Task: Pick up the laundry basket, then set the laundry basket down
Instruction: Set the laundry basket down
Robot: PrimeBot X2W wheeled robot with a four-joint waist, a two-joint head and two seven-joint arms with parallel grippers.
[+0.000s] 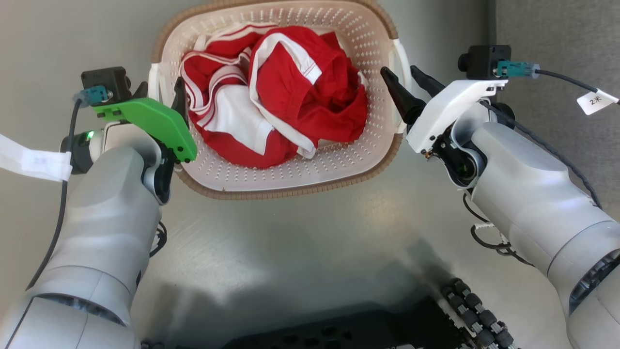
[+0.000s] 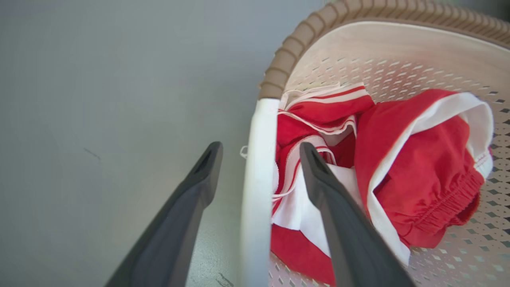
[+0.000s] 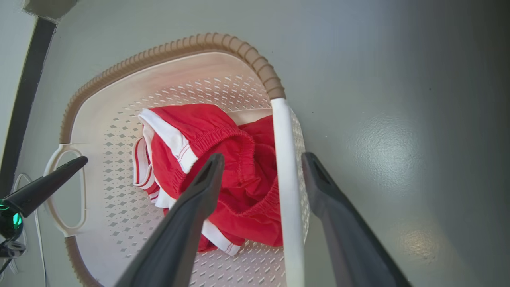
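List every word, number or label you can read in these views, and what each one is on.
"2" followed by a small mark I cannot make out: on the white tag on the right arm's cable.
White tape flag on the left arm's cable: faint print, too blurred to read.
Laundry basket and the red and white clothes in it: no text visible.
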